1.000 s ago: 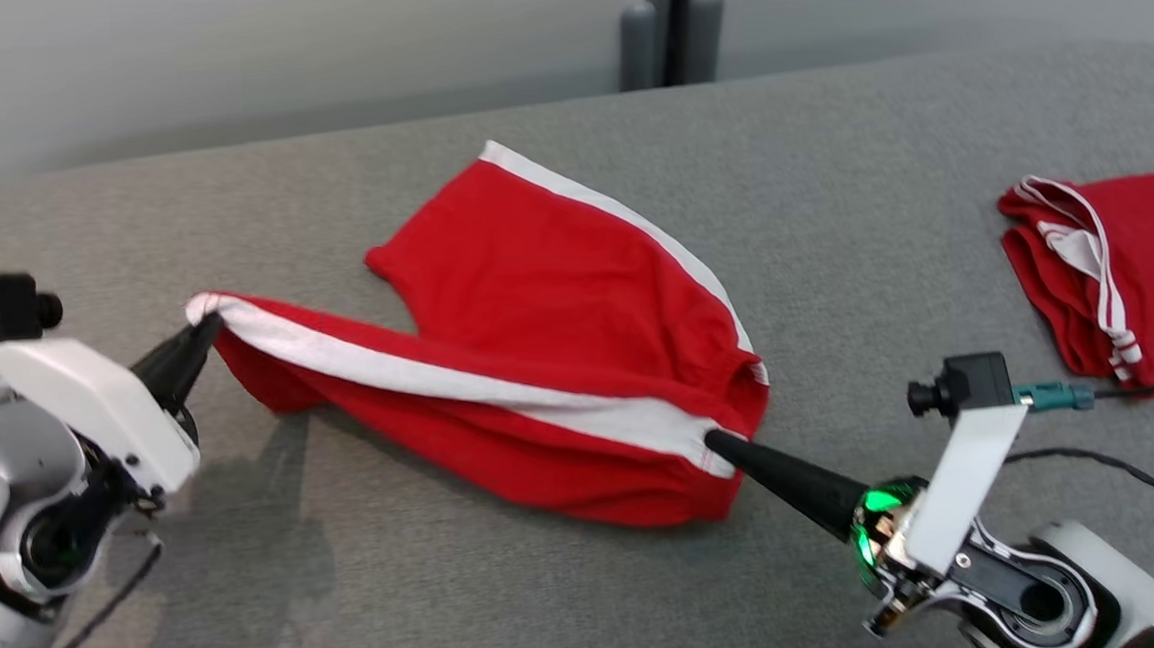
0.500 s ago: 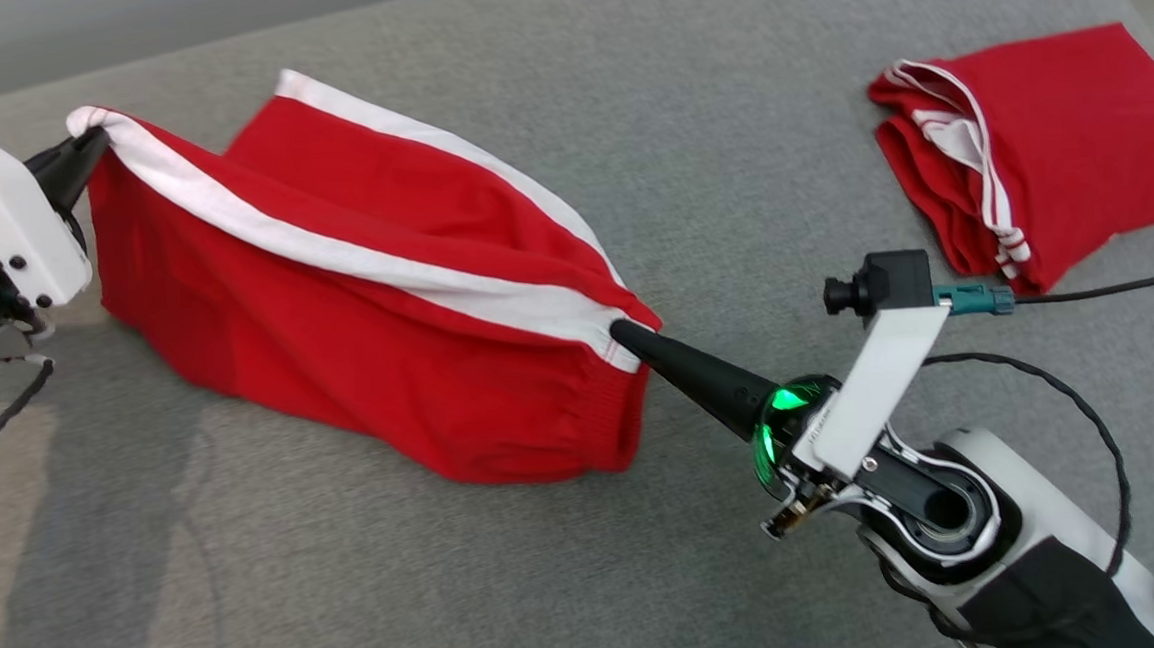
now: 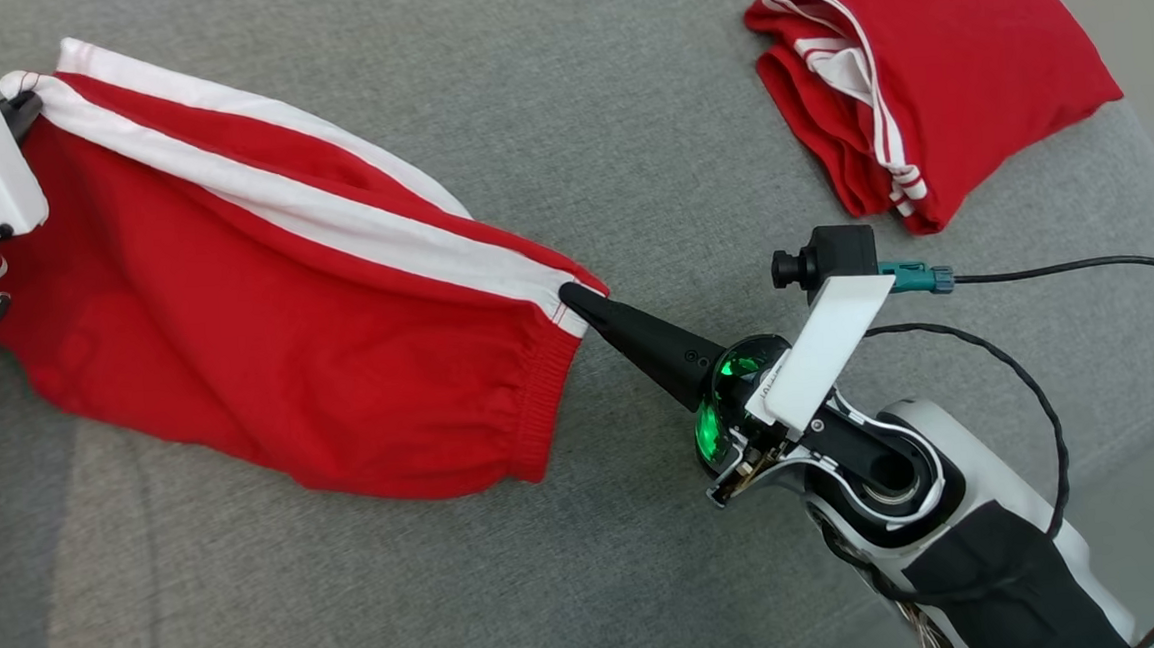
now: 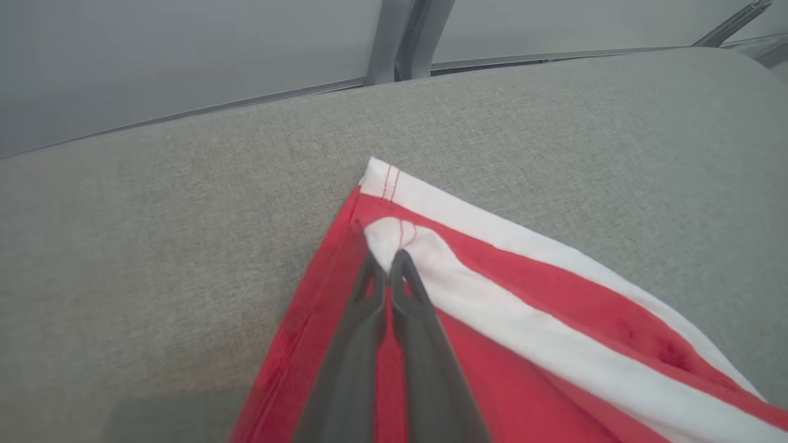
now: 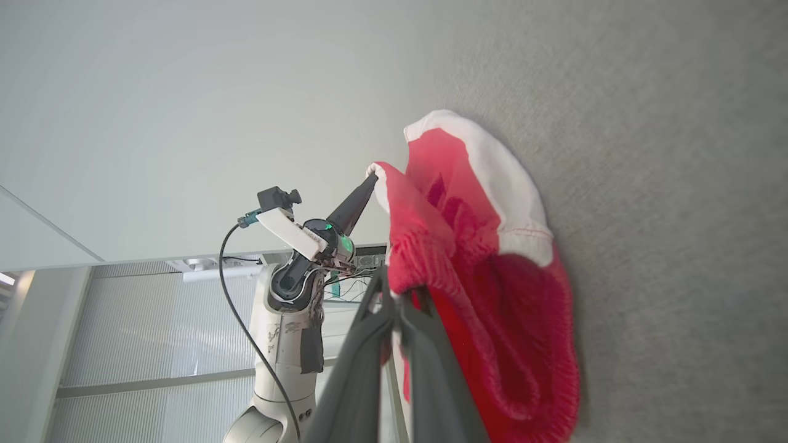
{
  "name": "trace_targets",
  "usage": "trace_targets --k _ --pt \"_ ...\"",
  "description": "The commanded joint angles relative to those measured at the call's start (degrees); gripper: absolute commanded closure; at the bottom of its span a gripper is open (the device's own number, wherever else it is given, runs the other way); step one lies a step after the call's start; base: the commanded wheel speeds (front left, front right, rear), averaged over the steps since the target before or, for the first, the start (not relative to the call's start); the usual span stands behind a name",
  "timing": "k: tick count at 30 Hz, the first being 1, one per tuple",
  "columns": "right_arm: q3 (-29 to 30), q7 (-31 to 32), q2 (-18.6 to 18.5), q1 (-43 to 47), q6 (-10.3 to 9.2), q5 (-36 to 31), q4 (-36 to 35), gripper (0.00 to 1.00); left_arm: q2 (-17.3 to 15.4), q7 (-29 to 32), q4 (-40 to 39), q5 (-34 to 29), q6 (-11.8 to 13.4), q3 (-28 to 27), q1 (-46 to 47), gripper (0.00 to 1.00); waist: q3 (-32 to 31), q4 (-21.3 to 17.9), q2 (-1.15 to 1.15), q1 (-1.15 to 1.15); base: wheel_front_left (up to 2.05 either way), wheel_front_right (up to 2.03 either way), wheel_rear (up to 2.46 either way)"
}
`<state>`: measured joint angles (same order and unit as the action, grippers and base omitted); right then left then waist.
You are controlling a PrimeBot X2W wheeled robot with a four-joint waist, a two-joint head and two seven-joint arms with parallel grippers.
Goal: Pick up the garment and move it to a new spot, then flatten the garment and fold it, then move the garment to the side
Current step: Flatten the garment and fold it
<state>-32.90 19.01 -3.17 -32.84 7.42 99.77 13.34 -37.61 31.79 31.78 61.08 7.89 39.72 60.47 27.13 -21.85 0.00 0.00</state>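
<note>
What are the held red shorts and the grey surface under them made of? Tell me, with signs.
Shorts: soft matte knit, probably cotton jersey; it drapes, wrinkles, and has a gathered ribbed waistband. Surface: matte woven upholstery fabric, it seems, by its fine heathered grain.

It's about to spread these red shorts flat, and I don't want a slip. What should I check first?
1. Left gripper shut on the hem corner of the shorts: ok.
2. Right gripper shut on the waistband corner: ok.
3. Striped edge stretched straight between the grippers: ok.
4. Fabric lying flat: not ok, the lower part sags in wrinkles.
5. Shorts apart from the folded garment: ok.
6. Grey surface beneath the shorts free of snags: cannot tell, covered.
</note>
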Motion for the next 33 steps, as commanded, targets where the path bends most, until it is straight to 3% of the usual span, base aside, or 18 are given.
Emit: trace_targets --k 1,15,25,27,28,29,33 --pt "0.0 0.3 0.1 -1.0 0.12 0.3 -0.1 1.0 0.0 0.3 0.3 0.1 0.1 -0.2 0.9 1.0 1.0 -1.0 0.0 0.0 0.0 0.0 0.0" --pt "-4.0 -3.5 0.1 -3.5 0.12 5.5 -1.8 1.0 0.8 -2.1 10.0 -6.1 2.0 2.6 8.2 1.0 3.9 -3.9 0.0 0.0 0.0 0.0 0.0" --pt "-5.5 -7.6 0.0 -5.6 0.12 6.2 -0.8 1.0 3.6 -4.1 14.4 -7.6 -0.8 4.2 10.9 1.0 4.8 -3.7 0.0 0.0 0.0 0.0 0.0" --pt "-5.7 -8.4 0.0 -5.6 0.12 6.3 0.0 1.0 4.0 -4.9 14.9 -7.9 -1.2 4.5 11.4 0.64 4.9 -3.6 0.0 0.0 0.0 0.0 0.0" --pt "-5.7 -8.9 0.0 -5.8 0.12 6.3 0.5 0.55 4.3 -5.2 15.3 -8.1 -1.2 4.6 11.5 0.22 4.9 -3.5 0.0 0.0 0.0 0.0 0.0" --pt "-5.8 -9.4 0.1 -6.0 0.12 6.6 1.0 0.0 4.5 -5.5 15.6 -8.3 -1.4 4.7 11.7 0.0 4.9 -3.4 0.0 0.0 0.0 0.0 0.0" --pt "-6.2 -10.9 0.1 -6.8 0.12 6.2 3.2 0.0 5.3 -6.2 16.7 -9.2 -2.4 5.8 12.0 0.0 4.4 -2.8 0.0 0.0 0.0 0.0 0.0"
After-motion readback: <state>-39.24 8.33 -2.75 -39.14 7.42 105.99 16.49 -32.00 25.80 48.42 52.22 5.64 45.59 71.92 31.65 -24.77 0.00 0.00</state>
